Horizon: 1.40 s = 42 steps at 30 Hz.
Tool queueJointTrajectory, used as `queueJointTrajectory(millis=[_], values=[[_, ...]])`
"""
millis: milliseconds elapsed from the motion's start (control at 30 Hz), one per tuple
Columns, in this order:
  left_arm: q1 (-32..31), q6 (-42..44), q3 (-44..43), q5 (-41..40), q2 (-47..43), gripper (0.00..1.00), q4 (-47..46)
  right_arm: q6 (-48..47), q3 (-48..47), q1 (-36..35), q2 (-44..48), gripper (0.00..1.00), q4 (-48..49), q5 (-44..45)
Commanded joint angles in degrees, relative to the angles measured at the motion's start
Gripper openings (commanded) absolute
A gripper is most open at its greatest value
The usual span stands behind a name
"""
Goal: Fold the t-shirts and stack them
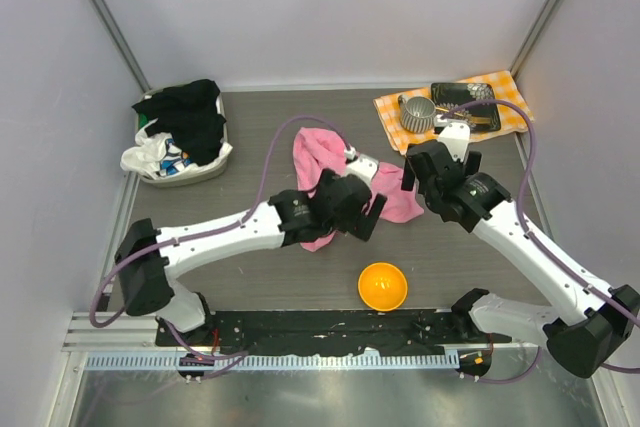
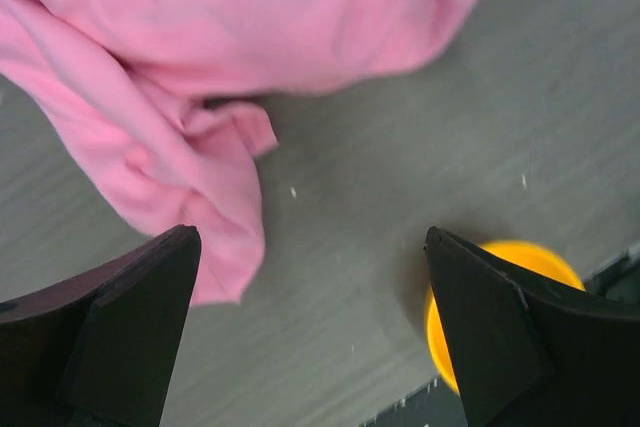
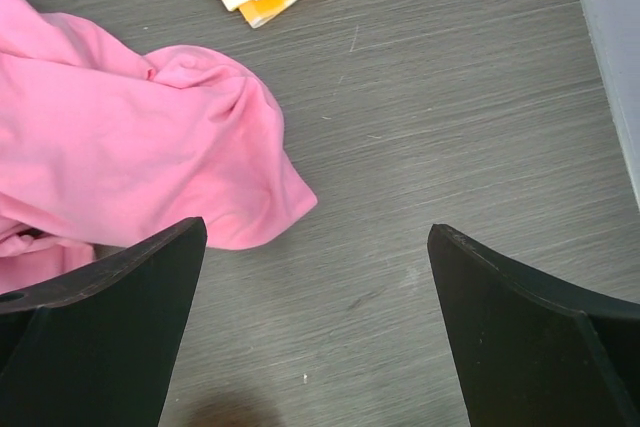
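A crumpled pink t-shirt lies in the middle of the grey table. My left gripper is open and empty, hovering over the shirt's near right edge. In the left wrist view the shirt lies ahead of the left gripper, its fold next to the left finger. My right gripper is open and empty just right of the shirt. In the right wrist view the shirt lies left of and beyond the right gripper, over bare table. Several more garments, black and white, fill a basket.
The white basket stands at the back left. An orange bowl sits near the front centre and shows by the left gripper's right finger. An orange checkered cloth at the back right carries a metal cup and a dark object.
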<state>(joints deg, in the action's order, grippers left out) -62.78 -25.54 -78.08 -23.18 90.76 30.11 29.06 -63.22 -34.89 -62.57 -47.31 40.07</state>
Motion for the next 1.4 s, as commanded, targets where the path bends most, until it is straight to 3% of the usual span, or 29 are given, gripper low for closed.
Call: queueJointTrajectory(millis=[0, 200, 433, 633, 800, 900, 933, 1000, 1033, 1067, 1167, 1367], values=[[-5.0, -9.4, 8.5, -0.3, -5.7, 1.00, -1.3, 0.0, 0.6, -0.3, -0.3, 1.00, 1.5, 4.7], [-13.5, -16.4, 21.8, 0.4, -8.3, 0.99, -10.0, -0.1, 1.1, 0.9, -0.2, 1.00, 0.8, 6.2], [-20.5, -20.0, 22.5, -0.1, -0.7, 0.97, -16.0, 1.3, 3.3, 1.5, -0.3, 1.00, 0.8, 4.9], [-21.4, -20.4, 21.7, 0.7, 2.8, 0.96, -17.7, 1.5, 5.2, 1.5, 0.9, 1.00, 0.7, 5.0], [-21.6, -20.9, 21.0, 0.4, 6.1, 0.75, -18.0, 1.7, 5.7, 1.5, 1.5, 1.00, 0.8, 5.1], [-21.6, -20.8, 20.6, -0.4, 6.8, 0.51, -17.5, 1.8, 5.7, 1.5, 1.6, 1.00, 0.8, 4.8], [-21.5, -20.8, 20.6, -0.7, 6.8, 0.38, -16.9, 1.8, 5.9, 1.5, 1.6, 1.00, 0.8, 5.0], [-21.5, -20.8, 20.0, -0.9, 6.6, 0.26, -16.0, 1.7, 6.1, 1.5, 1.7, 1.00, 1.0, 5.1], [-21.5, -20.8, 19.8, -1.3, 6.4, 0.11, -15.1, 1.8, 6.4, 1.4, 1.7, 1.00, 1.1, 4.8], [-21.5, -20.9, 19.7, -1.7, 6.0, 0.03, -14.6, 1.8, 6.4, 1.5, 1.6, 1.00, 1.2, 4.8], [-21.4, -21.5, 19.1, -4.4, 3.8, 0.00, -10.9, 2.1, 7.2, 1.5, 1.7, 1.00, 1.7, 4.5], [-15.7, -23.2, 17.9, -11.4, -8.7, 0.00, 6.3, 2.1, 7.4, 1.6, 1.1, 1.00, 2.6, 3.7]])
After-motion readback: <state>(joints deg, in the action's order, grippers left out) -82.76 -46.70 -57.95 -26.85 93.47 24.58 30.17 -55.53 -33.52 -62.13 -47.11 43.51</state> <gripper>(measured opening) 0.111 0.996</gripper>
